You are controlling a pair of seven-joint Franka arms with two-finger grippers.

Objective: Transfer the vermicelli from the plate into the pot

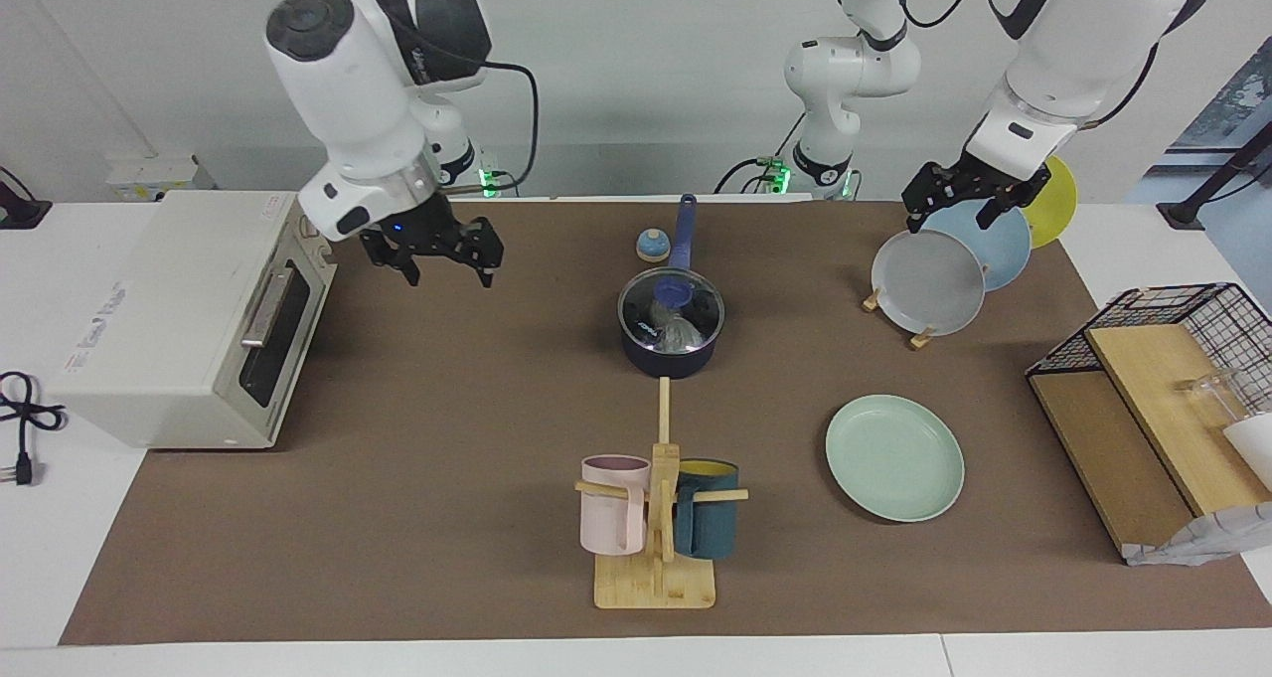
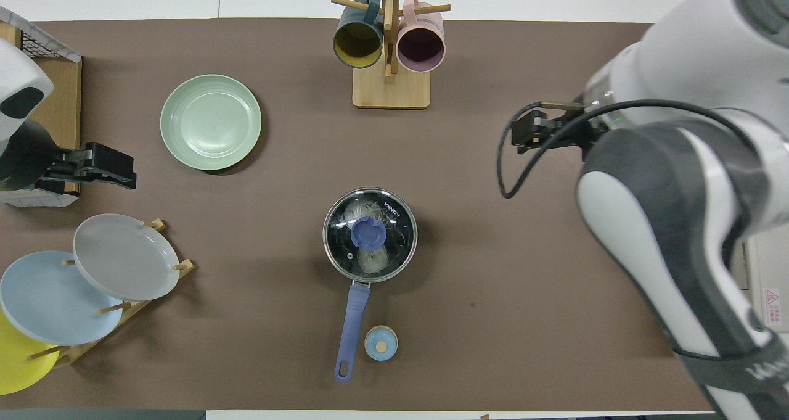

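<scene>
The dark navy pot (image 1: 669,354) stands mid-table with its blue handle (image 2: 350,324) pointing toward the robots. A glass lid with a blue knob (image 2: 368,232) sits on it. Two whitish vermicelli nests (image 2: 373,259) lie inside under the lid and also show in the facing view (image 1: 678,332). The mint-green plate (image 1: 894,456) lies bare, farther from the robots than the pot, toward the left arm's end. My right gripper (image 1: 444,262) hangs open and empty in the air beside the oven. My left gripper (image 1: 952,210) hangs open and empty above the plate rack.
A white toaster oven (image 1: 189,319) stands at the right arm's end. A wooden mug rack (image 1: 656,568) holds a pink and a teal mug. A rack holds grey (image 1: 926,281), light blue and yellow plates. A small blue knob-topped disc (image 1: 652,247) lies beside the handle. A wire basket (image 1: 1183,329) with wooden boards stands at the left arm's end.
</scene>
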